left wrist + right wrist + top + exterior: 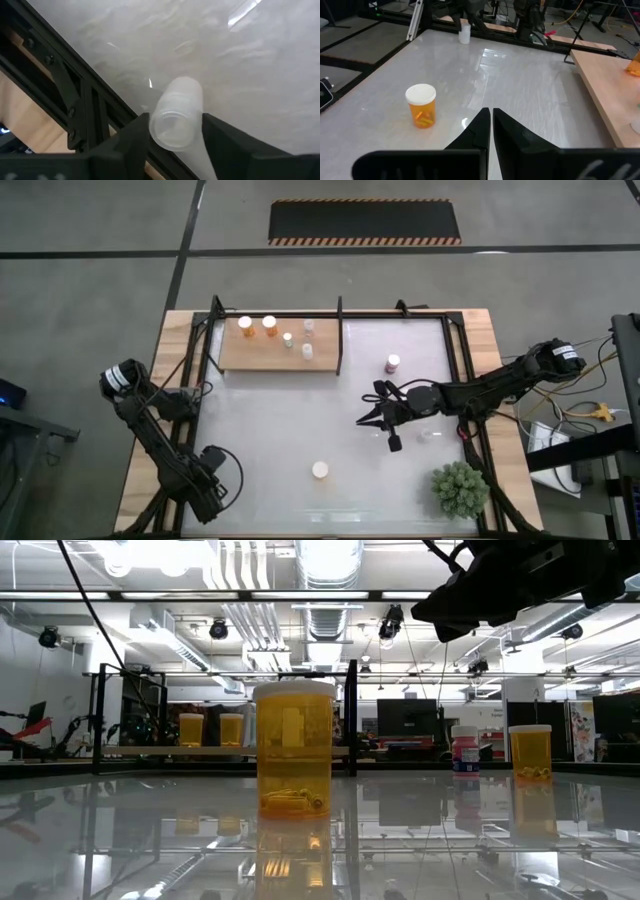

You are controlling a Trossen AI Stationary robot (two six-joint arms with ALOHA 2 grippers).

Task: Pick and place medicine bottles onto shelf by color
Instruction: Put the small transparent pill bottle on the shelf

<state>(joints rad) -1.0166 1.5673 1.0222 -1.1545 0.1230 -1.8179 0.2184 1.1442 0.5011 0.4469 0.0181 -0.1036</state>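
Left gripper [172, 131], near-left table corner: clamped on clear bottle [176, 120], ready for carrying. Right gripper [490, 125]: fingers together, empty, mid-table, facing orange bottle [320, 470] near front edge. Shelf [280, 345], far-left, holding sorted bottles.

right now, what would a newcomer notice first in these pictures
The orange pill bottle with a white cap fills the middle of the low view, standing alone on the glossy white tabletop near its front edge. The left pincer grips a clear whitish bottle at the table's left front corner. The right pincer, shut and empty, hangs over the table's right half, near a maroon bottle.
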